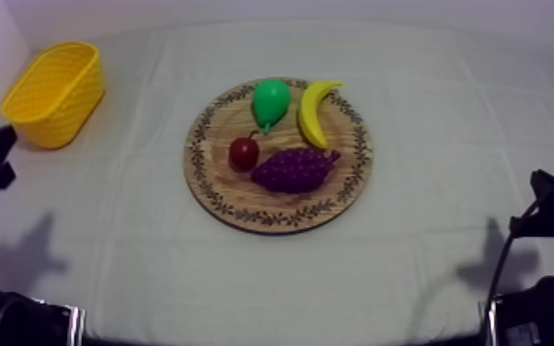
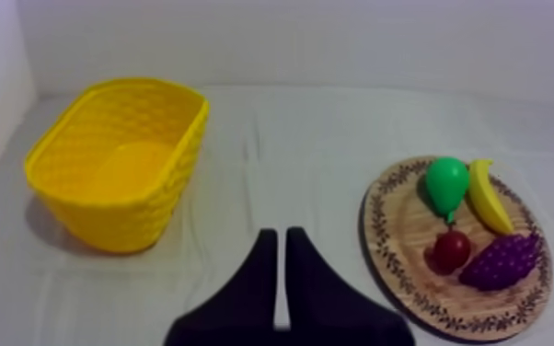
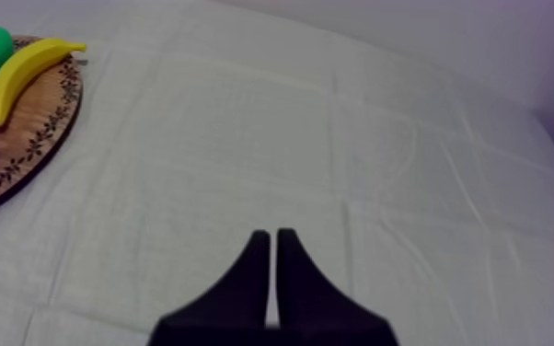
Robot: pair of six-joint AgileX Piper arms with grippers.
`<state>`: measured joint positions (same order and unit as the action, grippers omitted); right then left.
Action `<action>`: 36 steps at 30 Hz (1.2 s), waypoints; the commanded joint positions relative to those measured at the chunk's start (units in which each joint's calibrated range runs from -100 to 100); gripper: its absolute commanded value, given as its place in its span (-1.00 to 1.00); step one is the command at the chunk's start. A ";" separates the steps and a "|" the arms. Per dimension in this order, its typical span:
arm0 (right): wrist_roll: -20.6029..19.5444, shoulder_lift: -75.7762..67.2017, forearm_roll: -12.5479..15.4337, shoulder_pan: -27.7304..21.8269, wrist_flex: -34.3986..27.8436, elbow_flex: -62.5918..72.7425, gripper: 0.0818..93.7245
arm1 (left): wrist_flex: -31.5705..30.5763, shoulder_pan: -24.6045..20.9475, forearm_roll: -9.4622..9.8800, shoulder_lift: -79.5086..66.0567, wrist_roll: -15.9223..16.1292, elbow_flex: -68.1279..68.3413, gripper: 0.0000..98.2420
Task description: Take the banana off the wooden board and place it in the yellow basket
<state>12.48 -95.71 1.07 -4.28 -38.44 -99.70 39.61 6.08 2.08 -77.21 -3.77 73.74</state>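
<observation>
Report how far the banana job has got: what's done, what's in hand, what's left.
Done: nothing yet. The banana lies on the wooden board beside the pear, and the yellow basket is empty. In hand: nothing; the left gripper and right gripper are both shut on nothing, away from the board. Left: the whole job, grasping the banana, carrying it and dropping it in the basket.

Four fruits (image 1: 312, 115), one board (image 1: 281, 206), one basket (image 1: 60, 115)

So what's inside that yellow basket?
Nothing that I can see: the yellow basket shows a bare floor inside. Its near wall covers a strip of that floor, so that part I cannot check.
</observation>
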 commanded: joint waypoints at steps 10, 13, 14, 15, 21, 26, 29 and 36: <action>0.00 -0.04 -0.02 -0.01 -0.03 0.03 -0.99 | 7.67 8.89 2.93 35.74 -0.95 -40.88 -0.87; 0.00 -0.04 -0.02 -0.01 -0.03 0.03 -0.99 | 12.25 12.86 5.51 43.24 -3.19 -50.60 -0.85; 0.00 -0.04 -0.02 -0.01 -0.03 0.03 -0.99 | 13.70 14.01 6.07 45.59 -3.78 -53.79 -0.85; 0.00 -0.04 -0.02 -0.01 -0.03 0.03 -0.99 | 15.00 15.07 6.46 47.85 -4.23 -56.86 -0.86; 0.00 -0.04 -0.02 -0.01 -0.03 0.03 -0.99 | 21.52 19.97 7.22 60.44 -6.13 -73.41 -0.87; 0.00 -0.04 -0.02 -0.01 -0.03 0.03 -0.99 | 27.29 22.60 7.17 70.52 -7.40 -84.60 -0.84; 0.00 -0.04 -0.02 -0.01 -0.03 0.03 -0.99 | 30.85 23.85 7.14 75.89 -8.55 -89.66 -0.77; 0.00 -0.04 -0.02 -0.01 -0.03 0.03 -0.99 | 37.38 25.74 5.72 87.29 -11.46 -98.57 -0.71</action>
<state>12.49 -95.71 1.07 -4.28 -38.44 -99.70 76.10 31.71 8.12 6.02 -14.69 -22.09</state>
